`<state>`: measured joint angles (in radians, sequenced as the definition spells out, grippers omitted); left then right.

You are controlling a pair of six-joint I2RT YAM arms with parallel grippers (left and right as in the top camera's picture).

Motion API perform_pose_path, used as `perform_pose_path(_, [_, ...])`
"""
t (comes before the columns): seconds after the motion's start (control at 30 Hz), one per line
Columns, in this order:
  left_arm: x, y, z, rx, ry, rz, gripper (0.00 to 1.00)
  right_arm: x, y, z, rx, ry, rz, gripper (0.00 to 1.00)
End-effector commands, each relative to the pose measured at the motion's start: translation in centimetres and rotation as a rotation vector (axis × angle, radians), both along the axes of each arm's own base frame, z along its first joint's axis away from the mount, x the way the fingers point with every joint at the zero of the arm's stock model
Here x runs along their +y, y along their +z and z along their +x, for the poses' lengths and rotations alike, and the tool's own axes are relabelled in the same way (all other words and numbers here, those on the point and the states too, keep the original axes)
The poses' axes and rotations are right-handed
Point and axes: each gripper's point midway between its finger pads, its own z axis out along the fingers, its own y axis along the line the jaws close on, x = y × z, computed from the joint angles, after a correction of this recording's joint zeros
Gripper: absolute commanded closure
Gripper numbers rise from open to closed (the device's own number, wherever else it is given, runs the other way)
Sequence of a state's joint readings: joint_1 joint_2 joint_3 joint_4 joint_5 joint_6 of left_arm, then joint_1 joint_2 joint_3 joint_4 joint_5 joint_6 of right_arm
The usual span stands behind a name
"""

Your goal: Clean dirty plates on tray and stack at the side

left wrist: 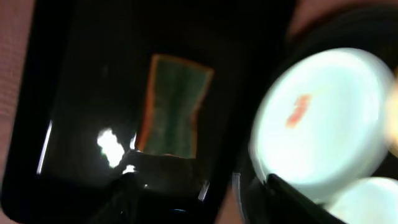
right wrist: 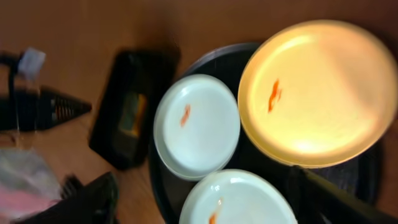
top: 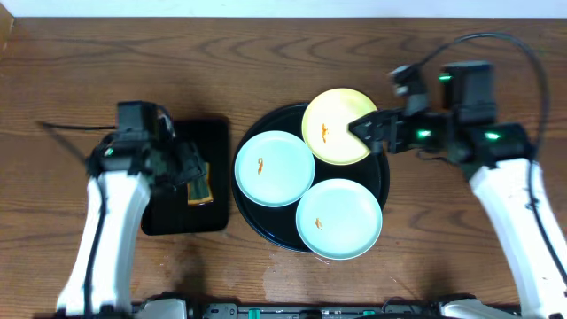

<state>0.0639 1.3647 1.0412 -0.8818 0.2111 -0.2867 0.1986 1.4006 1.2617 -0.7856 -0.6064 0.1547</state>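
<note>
On the wooden table (top: 266,53), all three dirty plates lie flat on the glossy black round tray (top: 252,213): the yellow plate (top: 332,124) at the far side, one mint plate (top: 273,168) to the left and the other mint plate (top: 338,219) nearest, each smooth, shallow and marked with a small orange smear. None looks wiped or stacked, so the task seems to be at its opening step, fetching the tools. The left gripper (top: 190,168) hangs with its jaws apart and empty over the sponge (top: 201,183), a green slab with an orange edge lying in the shiny rectangular tray (top: 168,208). The right gripper (top: 361,131), jaws spread, hovers well above the yellow plate's right rim without clasping it. Next, I judge, the left must pinch the soft sponge squarely while the right takes the thin, slippery rim firmly.
</note>
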Motion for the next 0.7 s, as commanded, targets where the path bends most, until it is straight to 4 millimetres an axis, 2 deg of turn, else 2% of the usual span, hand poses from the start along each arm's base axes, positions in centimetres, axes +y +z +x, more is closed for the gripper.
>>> perform_pose_path(0.0, [1.4,-4.0,-0.4,0.139,-0.005,0.132,0.44,1.5,-1.6,0.1,-0.019,-0.005,-0.147,0.17])
perform_pose_path(0.07, [1.7,-5.9,-0.4,0.198,-0.017,0.176,0.55,2.6,-1.9,-0.4,-0.025,0.022,-0.175,0.17])
perform_pose_path(0.13, [2.1,-8.3,-0.4,0.268,-0.026,0.219,0.79,3.5,-2.2,-0.9,-0.036,0.04,-0.207,0.17])
perform_pose_path(0.17, [2.2,-9.1,-0.4,0.288,-0.027,0.22,0.85,3.6,-2.3,-0.9,-0.041,0.041,-0.22,0.16])
perform_pose_path(0.43, [2.1,-15.3,0.0,0.386,-0.034,0.208,0.86,3.9,-2.5,-1.2,-0.035,0.029,-0.234,0.16])
perform_pose_path(0.5, [2.0,-16.4,-0.5,0.422,-0.038,0.206,0.92,3.9,-2.5,-1.2,-0.034,0.03,-0.235,0.16])
perform_pose_path(0.6, [2.0,-16.4,-1.0,0.447,-0.047,0.206,0.93,3.8,-2.6,-1.3,-0.029,0.03,-0.237,0.16])
perform_pose_path(0.67, [2.0,-15.0,-0.8,0.444,-0.051,0.207,0.92,3.8,-2.6,-1.3,-0.029,0.03,-0.237,0.16])
